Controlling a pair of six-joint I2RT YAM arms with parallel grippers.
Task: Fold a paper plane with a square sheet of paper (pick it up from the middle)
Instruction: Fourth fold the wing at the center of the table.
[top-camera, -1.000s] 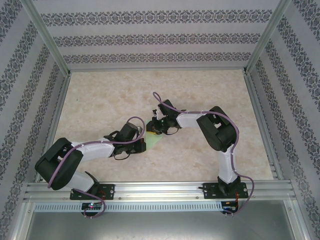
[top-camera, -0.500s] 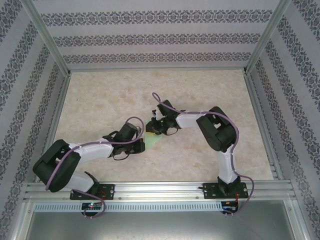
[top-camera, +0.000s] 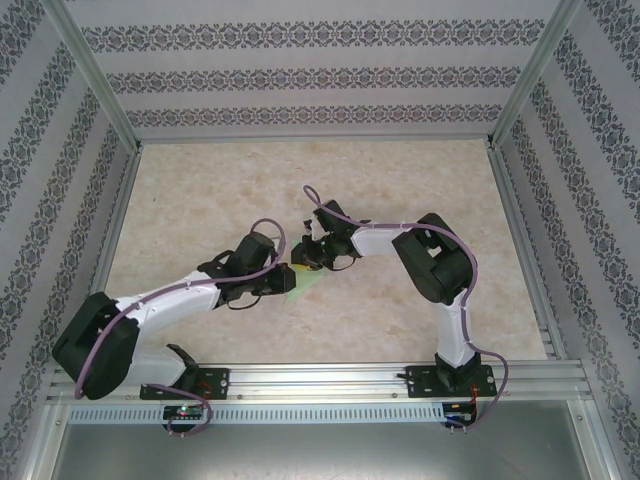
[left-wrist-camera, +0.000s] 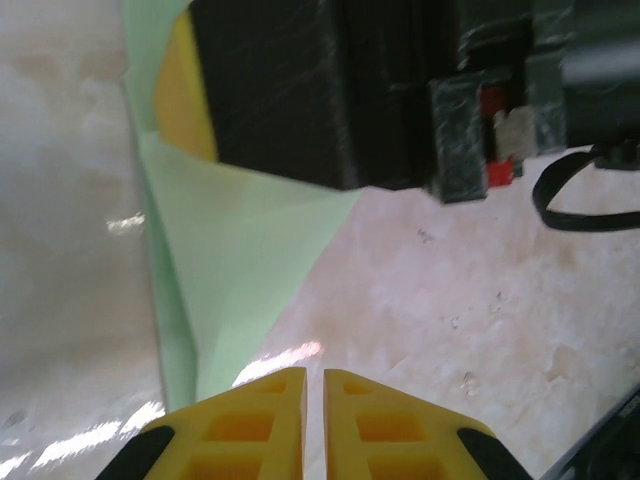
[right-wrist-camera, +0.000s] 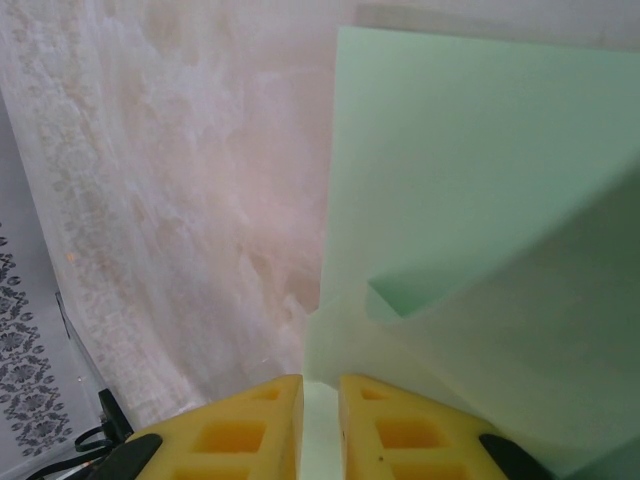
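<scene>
The square sheet of paper (top-camera: 309, 286) is pale green, partly folded, and lies mid-table between the two grippers. My right gripper (top-camera: 303, 258) is shut on its edge. In the right wrist view the paper (right-wrist-camera: 470, 200) runs down between the yellow fingers (right-wrist-camera: 250, 420), with a folded flap above them. My left gripper (top-camera: 287, 281) sits just left of the sheet. In the left wrist view its jaws (left-wrist-camera: 313, 372) stand a narrow slit apart over bare table with nothing between them. There the paper (left-wrist-camera: 220, 260) lies ahead to the left, under one of the right gripper's fingers (left-wrist-camera: 185, 100).
The marble-look table (top-camera: 400, 180) is fenced by patterned walls and aluminium posts (top-camera: 100, 100). A metal rail (top-camera: 320, 380) carries both arm bases at the near edge. Purple cables loop over both arms, and the two wrists are close together.
The left arm has risen, bringing its gripper higher above the table. Its jaws have parted a little. The right arm and the paper stay put.
</scene>
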